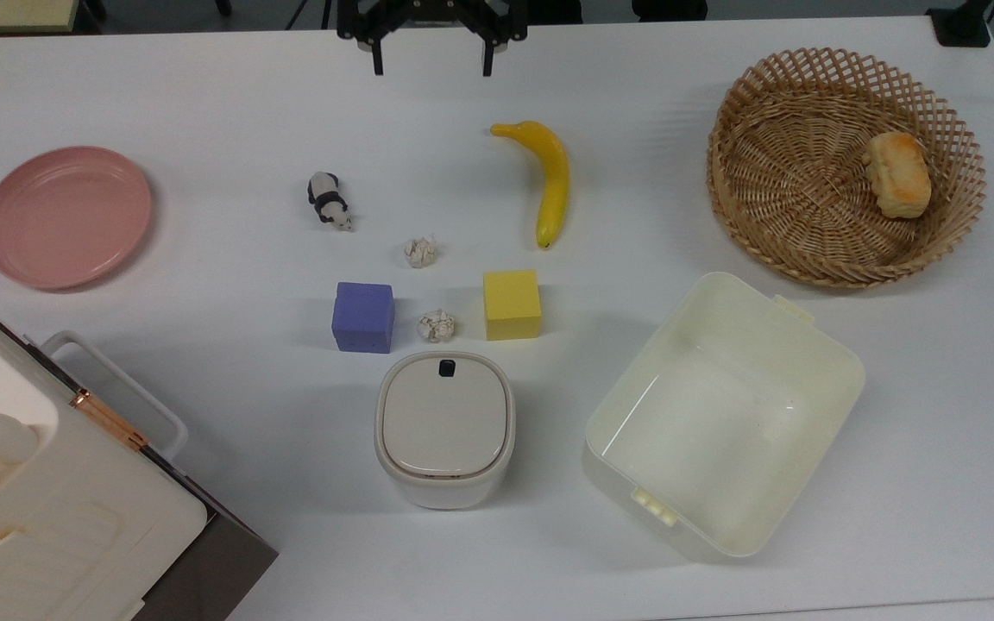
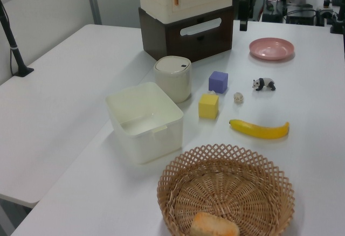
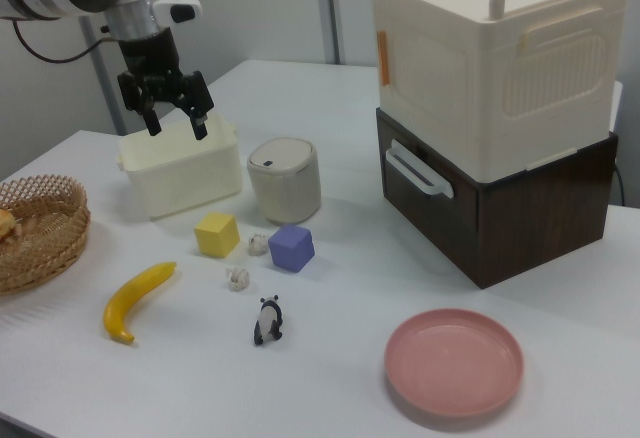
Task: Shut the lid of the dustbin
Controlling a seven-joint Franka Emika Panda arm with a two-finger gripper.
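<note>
On the wide white desk (image 1: pixel 204 86), the small off-white rounded-square plastic dustbin (image 1: pixel 444 479) stands just in front of the purple and yellow foam cubes, its flat beige-grey lid (image 1: pixel 443 414) apparently already lying flush, though a slight gap would be hard to spot from here. It looks light, stiff and smooth, best pressed from above near the small black button (image 1: pixel 445 367). The black claw (image 3: pixel 174 121) hangs high, fingers apart and empty.

Above the shut lid (image 1: pixel 444 416) room is free; cubes (image 1: pixel 363 316) and tub (image 1: pixel 726 414) flank it.
</note>
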